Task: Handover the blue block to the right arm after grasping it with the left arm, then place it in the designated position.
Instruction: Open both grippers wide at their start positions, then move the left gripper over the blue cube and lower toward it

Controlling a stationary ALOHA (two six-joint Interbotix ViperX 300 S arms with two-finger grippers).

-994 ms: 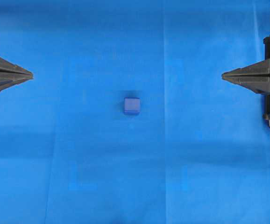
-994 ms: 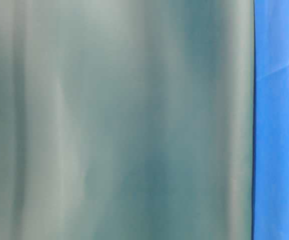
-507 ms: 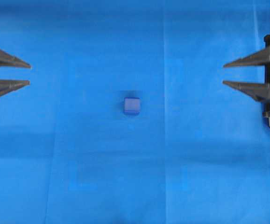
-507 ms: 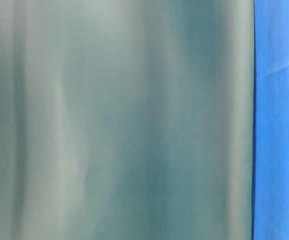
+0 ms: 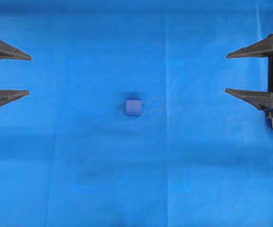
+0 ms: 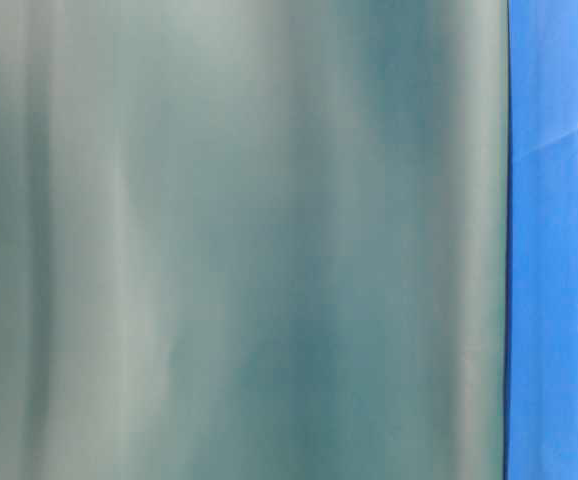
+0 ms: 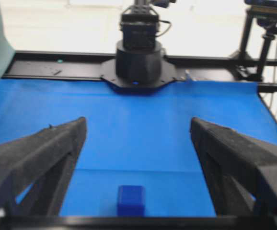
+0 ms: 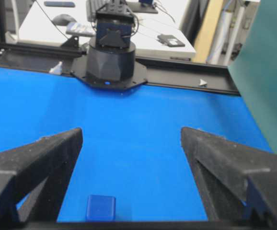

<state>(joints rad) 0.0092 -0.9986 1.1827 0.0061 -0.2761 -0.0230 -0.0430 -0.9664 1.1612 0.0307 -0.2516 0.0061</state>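
The blue block (image 5: pixel 133 107) lies alone on the blue cloth near the middle of the overhead view. It also shows low in the left wrist view as the blue block (image 7: pixel 131 200) and in the right wrist view as the blue block (image 8: pixel 100 207). My left gripper (image 5: pixel 30 75) stands open at the left edge, far from the block, with nothing between its fingers. At the right edge my right gripper (image 5: pixel 226 73) is open too and empty. Both point toward the middle. In the wrist views the left gripper (image 7: pixel 138 125) and the right gripper (image 8: pixel 131 135) show wide gaps.
The blue cloth (image 5: pixel 136 179) covers the whole table. The opposite arm's black base (image 7: pixel 138 64) stands at the far edge in the left wrist view, and another base (image 8: pixel 110 62) in the right wrist view. A blurred grey-green sheet (image 6: pixel 229 240) fills most of the table-level view.
Both grippers went from shut to wide open, their fingers spreading apart. The arms stayed in place and the block did not move.
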